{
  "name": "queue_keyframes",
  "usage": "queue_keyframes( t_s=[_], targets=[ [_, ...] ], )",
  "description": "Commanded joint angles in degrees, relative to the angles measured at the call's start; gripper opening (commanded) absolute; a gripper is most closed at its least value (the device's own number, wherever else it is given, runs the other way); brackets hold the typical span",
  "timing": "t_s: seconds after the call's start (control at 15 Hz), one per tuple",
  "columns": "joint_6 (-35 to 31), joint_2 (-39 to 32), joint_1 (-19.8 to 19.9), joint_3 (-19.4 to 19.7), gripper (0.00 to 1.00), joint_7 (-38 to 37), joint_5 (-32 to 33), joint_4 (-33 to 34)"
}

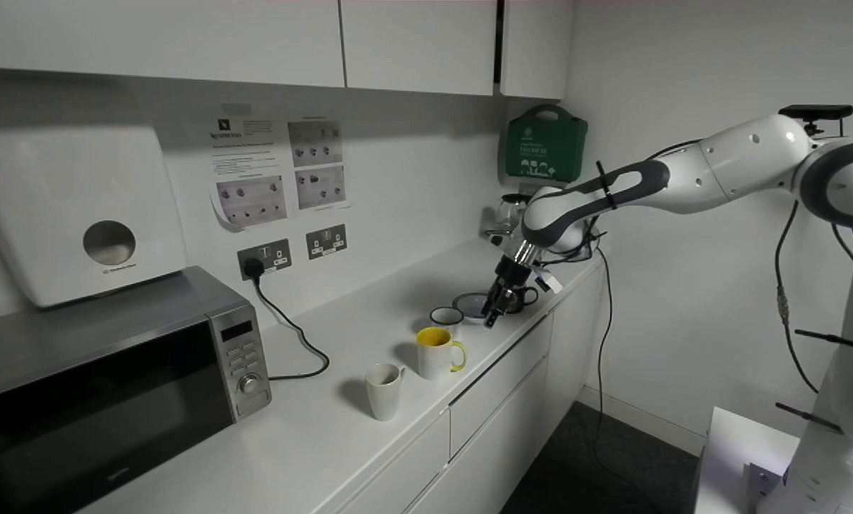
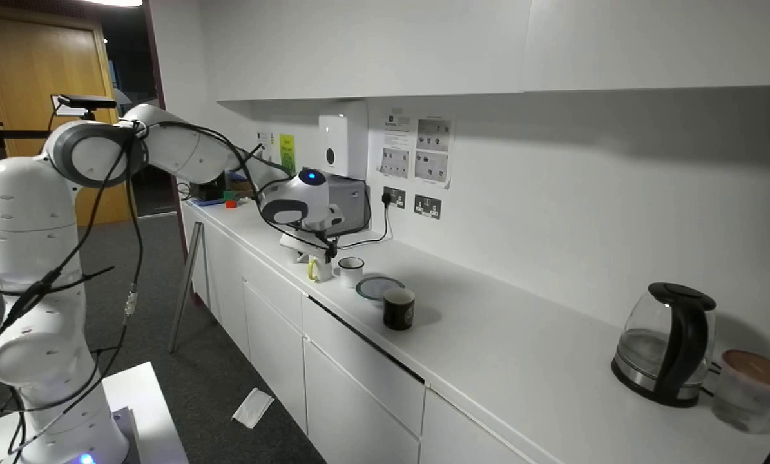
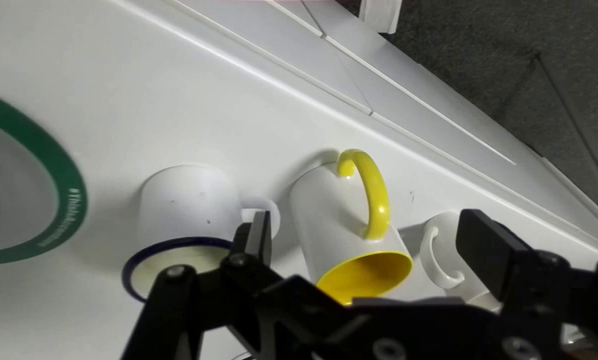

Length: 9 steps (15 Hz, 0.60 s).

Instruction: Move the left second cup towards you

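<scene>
The left second cup is a white mug with a yellow inside and yellow handle; it stands upright on the counter in both exterior views (image 1: 433,362) (image 2: 322,270). In the wrist view the yellow cup (image 3: 324,215) appears between the two fingers, its handle turned toward the counter's front edge. My gripper (image 3: 366,225) is open and empty. In both exterior views the gripper (image 1: 494,318) (image 2: 330,252) hangs above the counter near the row of cups. The small white cup (image 1: 384,394) stands beside the yellow cup; it shows partly behind the right finger in the wrist view (image 3: 449,245).
A white cup with a dark rim (image 2: 350,276) stands close to the yellow cup, on its other side. Beyond it are a green-rimmed plate (image 2: 378,287) and a dark mug (image 2: 398,310). A microwave (image 1: 240,343) and a kettle (image 2: 668,348) stand farther along the counter (image 2: 488,322).
</scene>
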<state>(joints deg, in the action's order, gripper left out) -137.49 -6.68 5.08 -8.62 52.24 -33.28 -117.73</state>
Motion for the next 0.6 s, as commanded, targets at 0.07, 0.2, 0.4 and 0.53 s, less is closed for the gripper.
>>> queue_keyframes(
  t_s=[0.07,0.2,0.4,0.53],
  targets=[
    [-4.99,12.45,-2.58,3.39,1.0,-5.14,7.48,-11.17],
    [-4.69,15.39,-3.46,4.31,1.0,-7.73,9.56,-13.38],
    [-3.48,18.49,-5.23,5.64,1.0,-10.36,9.37,-15.41],
    [-2.62,15.85,-6.34,6.77,1.0,-9.47,9.35,-12.94]
  ],
)
